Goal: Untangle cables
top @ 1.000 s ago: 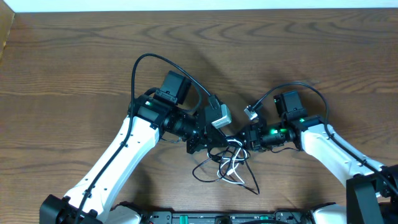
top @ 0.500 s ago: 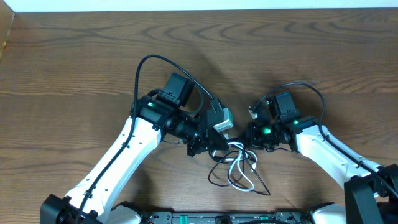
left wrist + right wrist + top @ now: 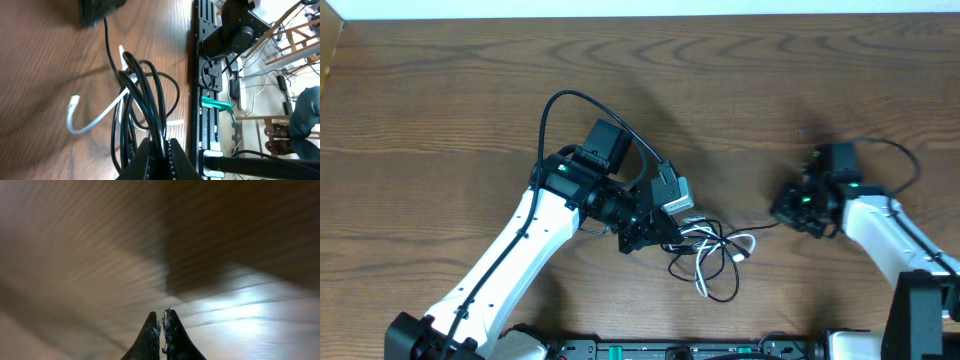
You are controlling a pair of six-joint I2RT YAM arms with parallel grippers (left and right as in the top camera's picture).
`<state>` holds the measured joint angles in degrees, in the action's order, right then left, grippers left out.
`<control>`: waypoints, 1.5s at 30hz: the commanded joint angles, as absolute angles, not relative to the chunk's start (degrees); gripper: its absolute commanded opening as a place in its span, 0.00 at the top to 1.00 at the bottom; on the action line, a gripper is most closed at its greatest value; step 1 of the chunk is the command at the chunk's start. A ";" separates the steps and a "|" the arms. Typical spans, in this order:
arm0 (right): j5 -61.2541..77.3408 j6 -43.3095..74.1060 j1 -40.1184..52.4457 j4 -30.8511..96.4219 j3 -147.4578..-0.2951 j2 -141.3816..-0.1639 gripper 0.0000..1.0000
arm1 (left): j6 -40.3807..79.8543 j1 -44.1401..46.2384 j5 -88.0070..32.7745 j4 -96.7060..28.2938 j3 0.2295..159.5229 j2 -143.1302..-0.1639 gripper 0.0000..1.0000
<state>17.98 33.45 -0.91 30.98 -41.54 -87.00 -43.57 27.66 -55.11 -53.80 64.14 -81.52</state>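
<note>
The cables (image 3: 708, 258) hang in a tangle from my left gripper above the wooden table between the arms: black loops (image 3: 146, 90) and a short white cord (image 3: 95, 120) with a small plug. My left gripper (image 3: 660, 236) (image 3: 160, 143) is shut on a bunch of black cables at the tangle's left side. One thin black cable (image 3: 752, 228) runs taut from the tangle to my right gripper (image 3: 779, 213), which is shut on its end. The right wrist view is blurred; its gripper (image 3: 162, 314) shows closed fingers over bare wood, with the cable barely visible.
A black mounting rail (image 3: 680, 350) runs along the table's near edge, also visible in the left wrist view as a rail (image 3: 204, 75). A thick black arm wire (image 3: 560, 100) arcs over the left arm. A light strip (image 3: 620, 8) borders the far edge.
My right gripper closed at the tangle, then pulled away to the right, drawing one black cable out taut. The tangle shifted slightly right. The left arm barely moved and stayed shut.
</note>
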 commanded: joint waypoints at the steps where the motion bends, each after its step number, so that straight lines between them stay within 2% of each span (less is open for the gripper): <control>1: 15.59 35.09 -5.48 31.68 -42.17 -87.33 0.99 | -44.34 27.68 -54.65 -54.26 63.96 -80.84 0.93; 6: 16.14 31.77 -8.51 32.77 -42.17 -87.33 0.99 | -44.34 27.68 -53.93 -54.43 63.96 -80.84 0.93; 11: 12.91 33.34 -13.47 32.03 -42.17 -87.33 0.99 | -44.34 27.62 -50.37 -56.07 63.96 -80.84 0.93; 18: 5.34 36.40 -28.34 32.73 -42.17 -87.33 0.99 | -43.44 23.77 -49.93 -56.95 63.99 -80.84 0.93; 27: 1.67 36.42 -40.05 34.96 -41.82 -87.33 0.99 | -43.16 18.92 -52.05 -56.97 63.99 -80.84 0.93; 38: 4.10 37.65 -41.43 34.72 -41.45 -87.33 0.99 | -40.56 13.74 -53.63 -56.80 63.96 -80.84 0.93; 42: 4.71 37.65 -41.43 34.72 -41.45 -87.33 0.99 | -35.97 10.68 -54.87 -55.48 63.99 -80.84 0.93; 45: 6.44 37.60 -41.41 34.72 -41.45 -87.33 0.99 | -27.46 7.27 -54.83 -52.56 63.96 -80.84 0.93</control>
